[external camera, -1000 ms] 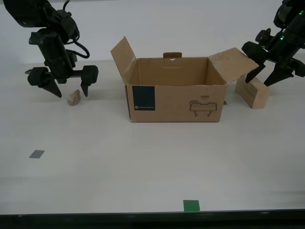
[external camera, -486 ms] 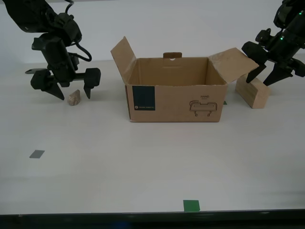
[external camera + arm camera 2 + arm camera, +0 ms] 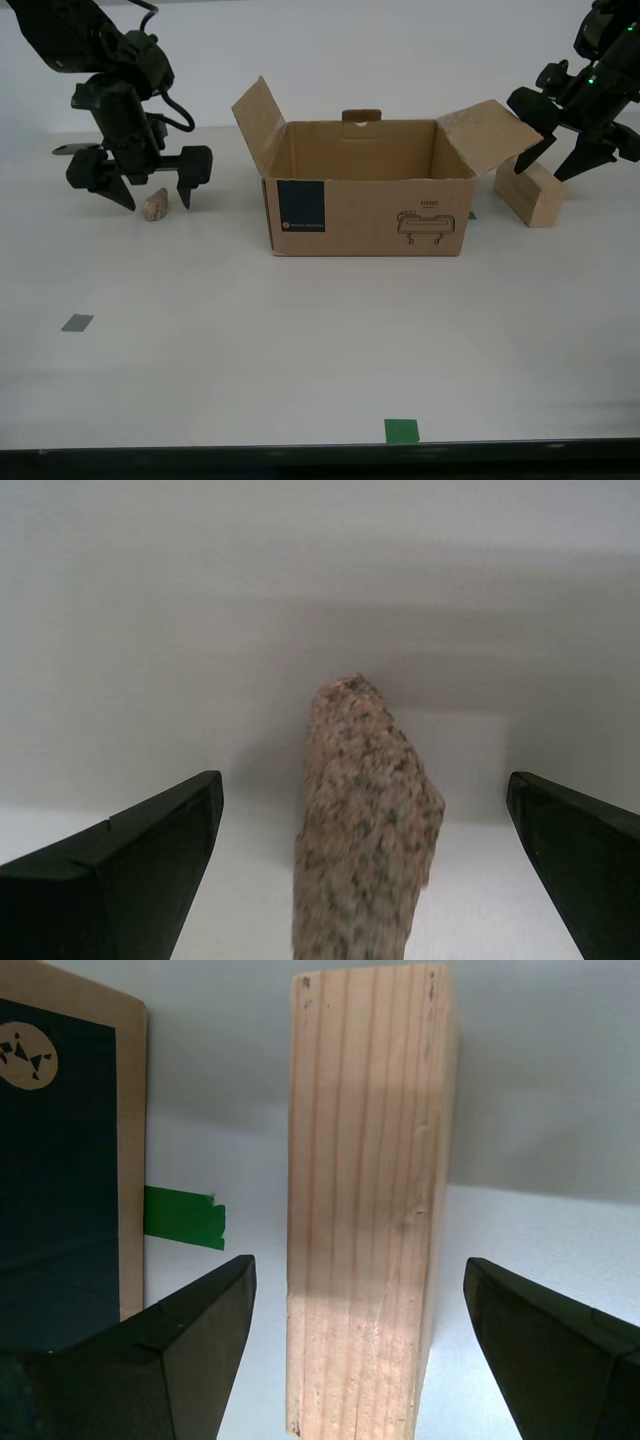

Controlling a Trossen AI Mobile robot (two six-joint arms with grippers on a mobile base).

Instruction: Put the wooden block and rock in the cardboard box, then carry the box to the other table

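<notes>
The cardboard box (image 3: 370, 200) stands open in the middle of the table, flaps spread. The rock (image 3: 154, 205) lies at the exterior view's left. My second gripper (image 3: 156, 198) is open and low around it, one finger on each side; in the second wrist view the rock (image 3: 365, 820) sits between the fingers (image 3: 150, 850) of the second gripper (image 3: 363, 780) without touching them. The wooden block (image 3: 530, 193) lies beside the box at the exterior view's right. My first gripper (image 3: 541, 172) hangs open just above it, and the block (image 3: 365, 1210) is centred between its jaws (image 3: 359, 1265). The other table is out of view.
The box's side flap (image 3: 495, 130) reaches toward the first arm. The box wall with its dark label (image 3: 70, 1160) stands close beside the block, with green tape (image 3: 185, 1217) behind. More tape marks (image 3: 77, 322) (image 3: 402, 431) lie toward the table's front edge.
My second gripper has come down a little and shifted slightly toward the box, so that its fingers now straddle the rock. The first arm, box, block and rock have not moved.
</notes>
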